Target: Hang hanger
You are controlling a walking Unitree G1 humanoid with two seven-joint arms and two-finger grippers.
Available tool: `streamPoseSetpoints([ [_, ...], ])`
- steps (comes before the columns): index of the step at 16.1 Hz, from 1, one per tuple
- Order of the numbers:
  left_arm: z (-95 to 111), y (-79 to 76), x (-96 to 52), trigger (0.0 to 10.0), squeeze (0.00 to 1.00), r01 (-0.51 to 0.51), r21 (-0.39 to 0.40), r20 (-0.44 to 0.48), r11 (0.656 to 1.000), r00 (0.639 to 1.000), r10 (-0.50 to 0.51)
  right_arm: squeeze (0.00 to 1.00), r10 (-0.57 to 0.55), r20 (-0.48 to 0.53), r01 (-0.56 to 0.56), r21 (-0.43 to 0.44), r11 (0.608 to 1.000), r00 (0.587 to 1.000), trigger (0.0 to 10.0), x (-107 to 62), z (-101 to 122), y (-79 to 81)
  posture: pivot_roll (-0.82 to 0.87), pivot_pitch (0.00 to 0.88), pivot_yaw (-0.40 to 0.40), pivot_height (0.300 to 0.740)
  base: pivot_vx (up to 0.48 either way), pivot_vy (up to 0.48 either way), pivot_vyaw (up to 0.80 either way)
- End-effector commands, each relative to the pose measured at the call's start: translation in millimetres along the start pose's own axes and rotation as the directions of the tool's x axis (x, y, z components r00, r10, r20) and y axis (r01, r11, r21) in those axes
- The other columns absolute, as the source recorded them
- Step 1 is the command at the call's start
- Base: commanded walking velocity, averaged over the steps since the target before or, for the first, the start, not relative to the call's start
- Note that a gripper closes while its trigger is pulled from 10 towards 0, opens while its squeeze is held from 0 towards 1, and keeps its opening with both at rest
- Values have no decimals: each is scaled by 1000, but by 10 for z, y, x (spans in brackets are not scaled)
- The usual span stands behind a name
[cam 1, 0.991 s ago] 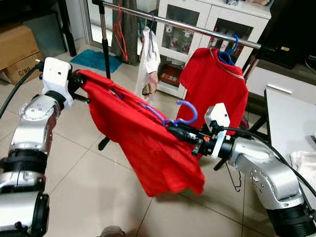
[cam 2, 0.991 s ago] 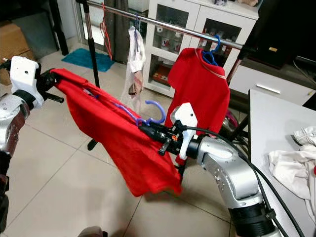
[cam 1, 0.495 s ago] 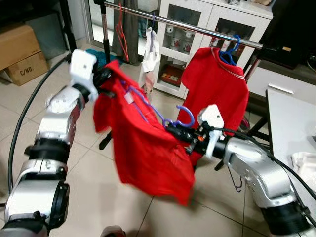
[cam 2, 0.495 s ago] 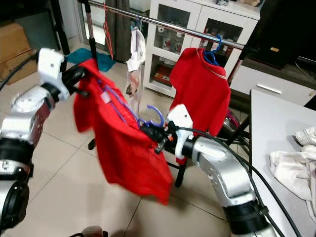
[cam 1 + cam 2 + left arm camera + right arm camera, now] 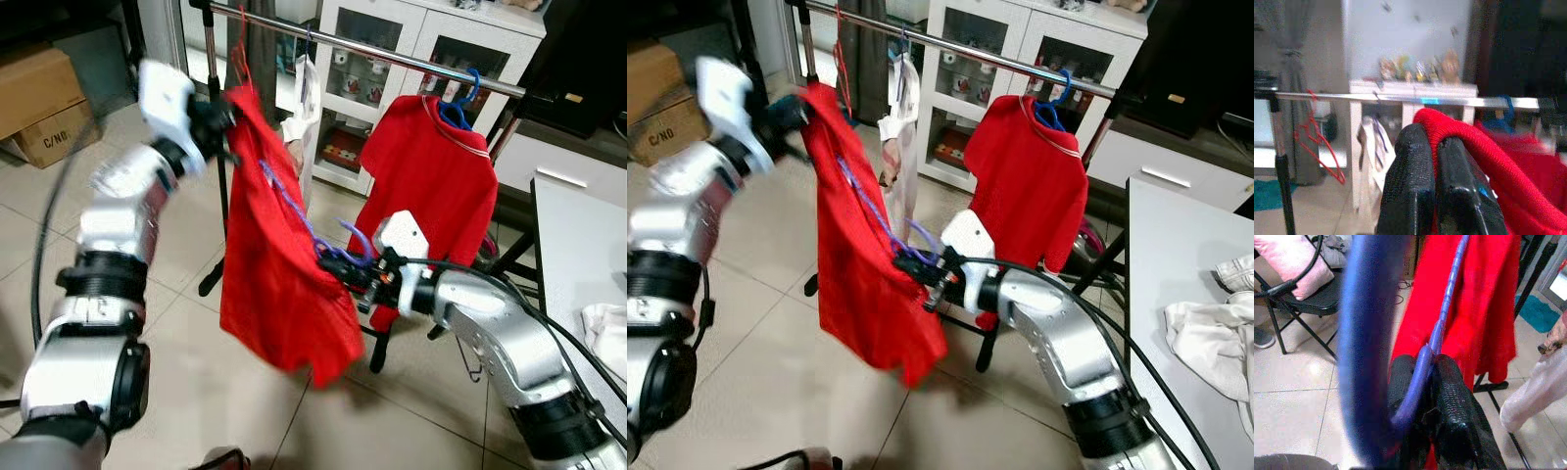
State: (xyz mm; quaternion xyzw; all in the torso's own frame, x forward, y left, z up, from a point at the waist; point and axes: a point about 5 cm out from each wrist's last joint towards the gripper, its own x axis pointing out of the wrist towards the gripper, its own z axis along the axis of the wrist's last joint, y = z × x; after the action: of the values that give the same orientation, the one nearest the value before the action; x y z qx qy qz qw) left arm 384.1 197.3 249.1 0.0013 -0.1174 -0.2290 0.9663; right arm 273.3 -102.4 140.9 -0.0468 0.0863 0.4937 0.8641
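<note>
A red shirt [image 5: 279, 284] hangs on a purple hanger [image 5: 304, 220] in front of the clothes rail [image 5: 392, 54]. My left gripper [image 5: 227, 110] is raised near the rail's left end, shut on the shirt's upper edge [image 5: 1459, 129]. My right gripper [image 5: 335, 269] is shut on the purple hanger's neck [image 5: 1425, 367], lower and in front of the rail. The hanger's hook [image 5: 359, 238] curves up beside the right gripper, apart from the rail. The shirt drapes steeply from the left gripper down past the right one.
A second red shirt [image 5: 431, 166] hangs on a blue hanger [image 5: 456, 103] at the rail's right. A white garment [image 5: 302, 108] and red hangers [image 5: 238, 44] hang at its left. A white cabinet [image 5: 392, 59] stands behind. A grey table [image 5: 578, 255] with cloth [image 5: 605, 323] is at right.
My left gripper has risen and swung right toward the rail, lifting the shirt from spread out to hanging almost vertically. My right gripper with the hanger has shifted left and slightly down.
</note>
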Motion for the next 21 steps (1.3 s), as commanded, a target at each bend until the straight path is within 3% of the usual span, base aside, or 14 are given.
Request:
streamPoseSetpoints([
  [1, 165, 120, 6, 0, 0, -65, -78, 78, 995, 994, 72, 0, -11, -13, 11, 15, 1000, 1000, 10000, -89, -56, -50, 71, 0, -105, 740, 0, 0, 0],
  [3, 172, 283, -51, 0, 0, -138, -232, 101, 963, 981, 165, 0, -3, -6, 3, 16, 1000, 1000, 10000, -159, -91, -43, 71, 0, -105, 740, 0, 0, 0],
  [4, 144, 316, -59, 0, 0, -166, -268, 90, 949, 976, 196, 0, 0, 6, 0, 21, 1000, 1000, 10000, -169, -91, -39, 73, 0, -106, 740, 0, 0, 0],
  [5, -31, 328, -73, 0, 0, -225, -289, 11, 930, 971, 238, 0, 4, 59, -5, 31, 999, 998, 10000, -165, -39, -25, 73, 0, -106, 740, 0, 0, 0],
  [9, -365, 81, -11, 0, 0, -184, -169, -150, 968, 976, 160, 0, 26, 126, -26, 0, 1000, 992, 10000, -67, 132, 16, 70, 0, -102, 740, 0, 0, 0],
  [11, -442, -26, 26, 0, 0, -147, -171, -172, 974, 978, 117, 0, 36, 146, -34, -16, 999, 989, 10000, -36, 197, 19, 67, 0, -100, 740, 0, 0, 0],
  [14, -450, -89, 68, 0, 0, -117, -143, -175, 983, 980, 91, 0, 26, 111, -23, -32, 999, 993, 10000, -29, 196, 7, 67, 0, -100, 740, 0, 0, 0],
  [16, -423, -197, 106, 0, 0, 6, -30, -196, 1000, 981, -12, 0, -12, -29, 9, -114, 993, 999, 10000, 4, 87, -53, 66, 0, -97, 740, 0, 0, 0],
  [18, -394, -215, 138, 0, 0, 28, 33, -208, 999, 978, -20, 0, -21, -78, 12, -118, 993, 997, 10000, 35, 61, -78, 64, 0, -95, 740, 0, 0, 0],
  [20, -343, -184, 166, 0, 0, -9, 5, -187, 1000, 982, 9, 0, -51, -49, 47, -86, 995, 997, 10000, 49, 92, -129, 65, 0, -96, 740, 0, 0, 0],
  [21, -315, -113, 155, 0, 0, -73, -35, -160, 997, 985, 67, 0, -87, -9, 87, -42, 995, 996, 10000, 29, 97, -172, 67, 0, -97, 740, 0, 0, 0],
])
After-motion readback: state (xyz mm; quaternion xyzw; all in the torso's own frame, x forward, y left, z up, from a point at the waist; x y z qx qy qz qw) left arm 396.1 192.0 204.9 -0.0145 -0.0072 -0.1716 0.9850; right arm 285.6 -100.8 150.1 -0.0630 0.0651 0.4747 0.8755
